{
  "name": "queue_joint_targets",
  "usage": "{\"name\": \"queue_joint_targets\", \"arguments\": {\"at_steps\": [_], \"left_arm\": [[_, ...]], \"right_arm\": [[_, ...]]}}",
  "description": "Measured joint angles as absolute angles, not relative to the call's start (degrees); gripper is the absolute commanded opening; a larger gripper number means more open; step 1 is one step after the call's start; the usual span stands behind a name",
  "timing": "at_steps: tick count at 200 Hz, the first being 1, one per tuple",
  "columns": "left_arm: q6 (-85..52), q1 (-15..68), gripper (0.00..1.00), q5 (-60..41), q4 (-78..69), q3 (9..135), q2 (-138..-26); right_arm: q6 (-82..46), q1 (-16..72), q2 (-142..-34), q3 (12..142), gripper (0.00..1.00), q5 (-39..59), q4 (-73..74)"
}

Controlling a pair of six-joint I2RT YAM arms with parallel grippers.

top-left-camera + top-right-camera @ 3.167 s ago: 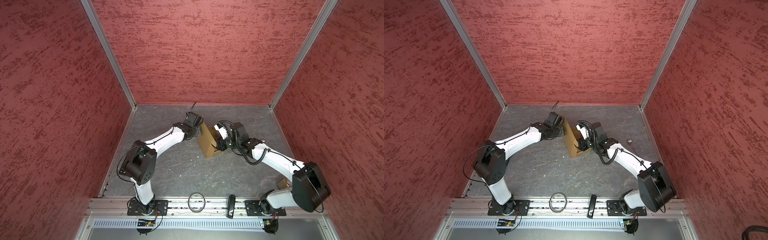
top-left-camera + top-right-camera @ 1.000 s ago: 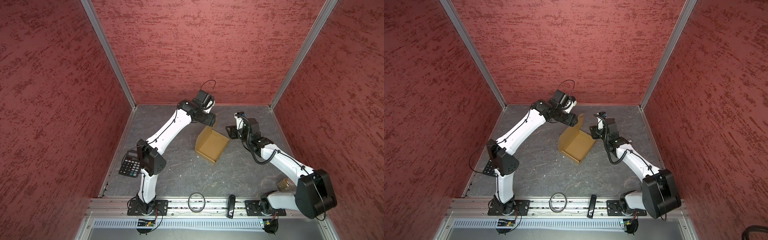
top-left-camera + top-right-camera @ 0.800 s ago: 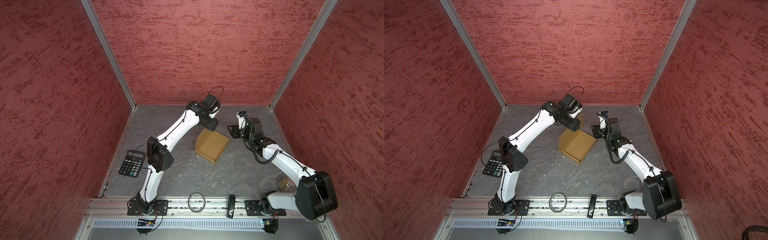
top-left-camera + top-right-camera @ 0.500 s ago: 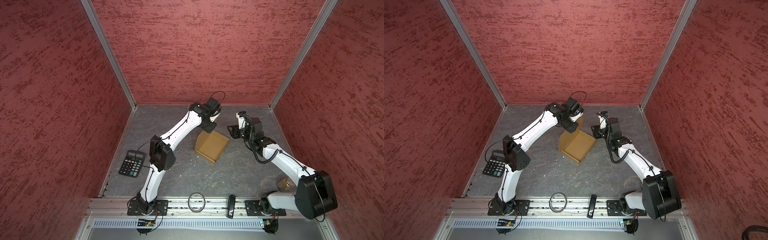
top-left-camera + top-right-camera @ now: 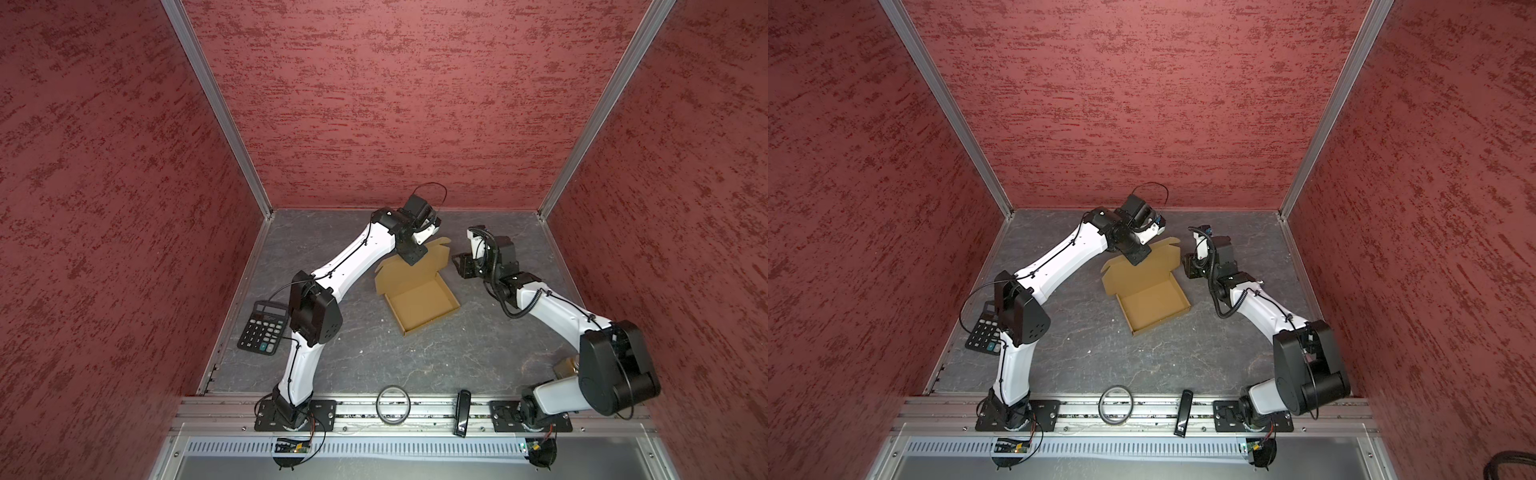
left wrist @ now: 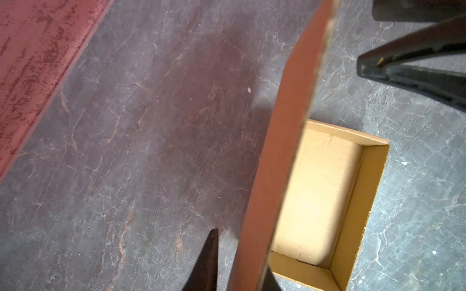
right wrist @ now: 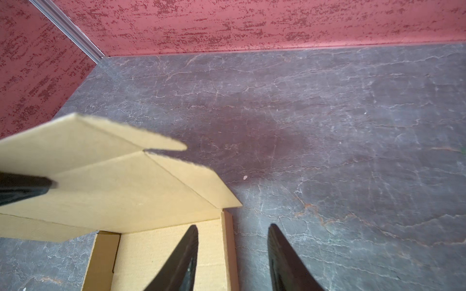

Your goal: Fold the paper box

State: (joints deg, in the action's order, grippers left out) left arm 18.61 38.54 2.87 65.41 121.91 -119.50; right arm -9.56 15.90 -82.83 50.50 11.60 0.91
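The paper box (image 5: 422,303) is a tan cardboard tray lying open on the floor in both top views (image 5: 1152,305), with its lid flap (image 5: 415,266) raised at the far side. My left gripper (image 5: 413,259) (image 5: 1136,257) reaches down over that lid. In the left wrist view the lid (image 6: 285,141) runs between the fingers of my left gripper (image 6: 242,254), with a sliver of floor between one finger (image 6: 206,262) and the card. My right gripper (image 5: 461,266) (image 7: 233,226) is open at the tray's far right corner. One finger (image 7: 181,257) is over the tray, the other over the floor.
A black calculator (image 5: 266,326) lies by the left wall beside the left arm's elbow. A ring (image 5: 393,405) and a black bar (image 5: 462,411) sit on the front rail. A small tan object (image 5: 565,368) shows behind the right arm's base. Red walls enclose three sides.
My left arm has moved up and sideways at the raised lid, and its jaws have narrowed around the lid's edge. The right arm has moved sideways and turned.
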Motion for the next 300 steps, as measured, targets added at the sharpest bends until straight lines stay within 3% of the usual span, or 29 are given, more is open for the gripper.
{"name": "queue_joint_targets", "arguments": {"at_steps": [51,75,99,158,230,300], "left_arm": [[20.45,38.41,0.12,2.87,64.6,121.91,-119.5],[21.21,38.48,0.12,2.79,63.88,121.21,-119.2],[22.28,38.48,0.12,2.35,63.4,120.6,-118.72],[25.02,38.09,0.12,-0.08,62.7,119.68,-117.84],[26.24,36.84,0.11,-2.48,61.78,119.13,-117.32],[26.41,36.64,0.11,-3.88,61.23,119.13,-117.32]], "right_arm": [[-10.26,14.98,-81.52,46.96,0.47,11.86,4.8],[-10.52,12.56,-81.54,45.56,0.6,15.29,7.86],[-9.06,10.74,-82.65,45.28,0.64,20.99,11.64],[-2.74,10.0,-92.62,48.88,0.64,30.85,14.15],[3.44,9.85,-97.73,56.99,0.66,33.65,14.28],[5.63,9.3,-102.26,62.72,0.62,37.87,12.51]]}}
